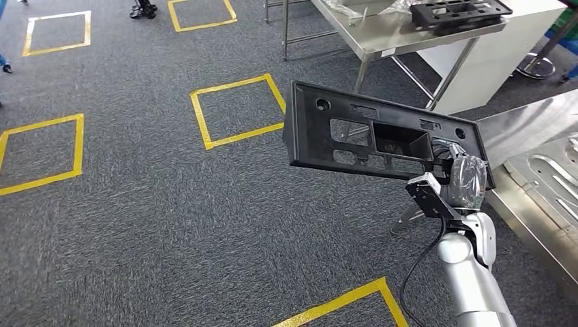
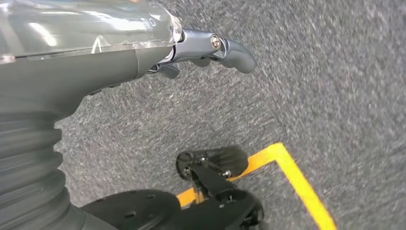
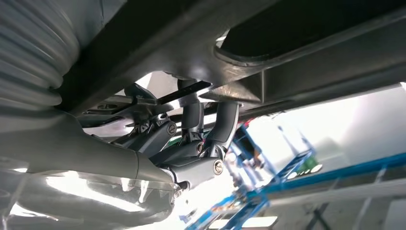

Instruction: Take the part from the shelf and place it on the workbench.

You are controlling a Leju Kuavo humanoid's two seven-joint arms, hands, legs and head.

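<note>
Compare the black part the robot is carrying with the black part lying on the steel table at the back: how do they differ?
The carried black part is held by the right hand in the air over the carpet; the black part on the steel table lies on the tabletop. The carried one is tilted, its face showing; the other lies flat. Both are black with cut-outs.

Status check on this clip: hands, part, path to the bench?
Right hand grips black part at its right end, held above carpet. Left hand holds nothing, fingers extended. Steel workbench ahead, already carrying another black part. Nothing between.
</note>
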